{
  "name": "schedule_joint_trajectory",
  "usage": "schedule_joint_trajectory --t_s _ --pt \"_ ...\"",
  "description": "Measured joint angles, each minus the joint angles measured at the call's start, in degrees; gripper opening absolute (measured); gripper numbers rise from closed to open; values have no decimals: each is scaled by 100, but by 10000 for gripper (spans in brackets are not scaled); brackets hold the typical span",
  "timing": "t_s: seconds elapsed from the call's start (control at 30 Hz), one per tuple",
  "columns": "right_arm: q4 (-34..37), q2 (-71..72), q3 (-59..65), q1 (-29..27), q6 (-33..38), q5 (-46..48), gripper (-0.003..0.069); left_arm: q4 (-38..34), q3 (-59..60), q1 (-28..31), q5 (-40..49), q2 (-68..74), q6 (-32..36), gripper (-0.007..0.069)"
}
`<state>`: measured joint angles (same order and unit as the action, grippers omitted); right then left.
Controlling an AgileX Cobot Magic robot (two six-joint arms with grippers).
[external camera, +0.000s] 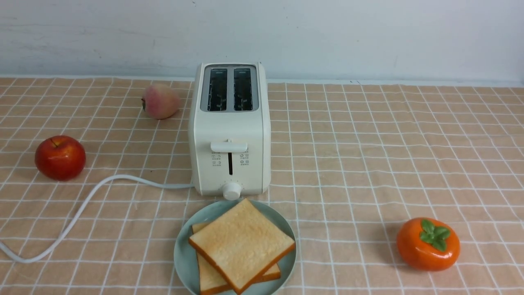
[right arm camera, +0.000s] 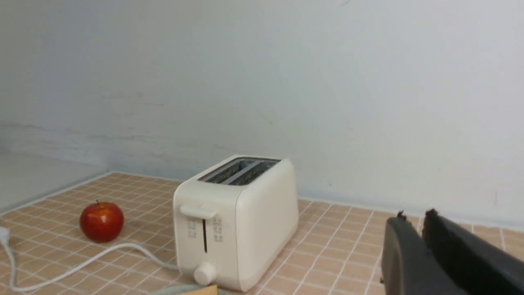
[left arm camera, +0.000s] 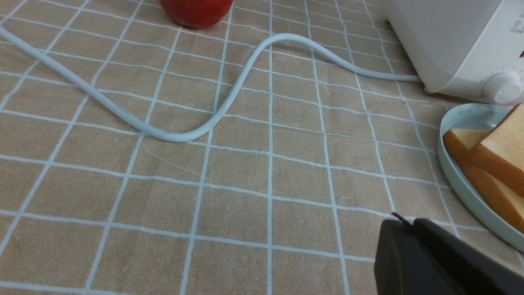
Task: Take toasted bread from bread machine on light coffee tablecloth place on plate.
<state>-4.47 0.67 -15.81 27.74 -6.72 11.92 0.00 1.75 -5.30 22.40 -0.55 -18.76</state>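
The cream-white bread machine [external camera: 229, 131] stands mid-table on the light coffee tablecloth [external camera: 368, 164]; both its slots look empty. Right in front of it, the teal-green plate [external camera: 183, 256] holds two slices of toasted bread, the top one [external camera: 241, 241] lying askew on the lower one [external camera: 208, 280]. Neither gripper shows in the front view. My left gripper [left arm camera: 403, 223] is shut and empty, low over the cloth beside the plate [left arm camera: 462, 184] and bread [left arm camera: 503, 139]. My right gripper [right arm camera: 413, 215] is shut and empty, raised to the right of the toaster [right arm camera: 245, 221].
The toaster's white cord [external camera: 82, 209] snakes across the cloth to the front left. A red apple [external camera: 60, 157] sits at the left, a peach [external camera: 160, 101] beside the toaster's back left, an orange persimmon [external camera: 428, 243] at the front right. A wall runs behind.
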Motion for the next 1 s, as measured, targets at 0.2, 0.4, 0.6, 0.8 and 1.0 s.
schedule_joint_trajectory --t_s 0.2,0.4,0.6,0.8,1.0 --pt "232 0 191 -472 82 665 86 0 0 0 0 0 0 22" --pt "238 0 1190 -1755 77 864 89 0 0 0 0 0 0 29" --pt "323 0 1657 -2451 65 1030 95 0 0 0 0 0 0 38" --pt "323 0 1657 -2493 65 1030 103 30 0 0 0 0 0 39" --pt "319 0 1657 -2493 65 1030 110 30 0 0 0 0 0 44"
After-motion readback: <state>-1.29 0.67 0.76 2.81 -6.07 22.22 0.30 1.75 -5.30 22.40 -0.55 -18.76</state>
